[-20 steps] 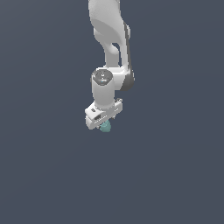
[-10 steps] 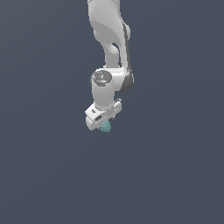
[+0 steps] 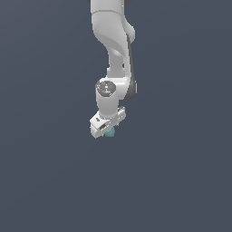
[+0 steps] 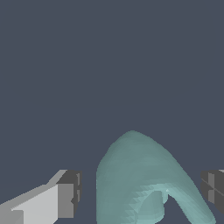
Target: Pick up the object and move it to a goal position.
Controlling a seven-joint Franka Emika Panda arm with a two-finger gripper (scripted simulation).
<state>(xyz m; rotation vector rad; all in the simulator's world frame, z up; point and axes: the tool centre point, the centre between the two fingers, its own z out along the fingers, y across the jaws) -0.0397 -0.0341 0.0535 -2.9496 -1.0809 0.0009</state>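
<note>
The object (image 4: 135, 175) is a small teal-green lump with a curved, shell-like body. In the wrist view it lies between my two fingers, with the dark floor showing between it and one pad (image 4: 72, 194); it lies close to the other pad (image 4: 212, 192). My white gripper (image 4: 142, 194) is open around it, jaws apart. In the exterior view the gripper (image 3: 108, 129) points down at the middle of the scene, and only a small teal part of the object (image 3: 110, 132) shows under the hand.
A flat dark grey-blue floor (image 3: 181, 181) fills the scene. The white arm (image 3: 113, 41) comes down from the top middle of the exterior view. No other objects show.
The hand has come down a little over the object. The object has stayed where it was.
</note>
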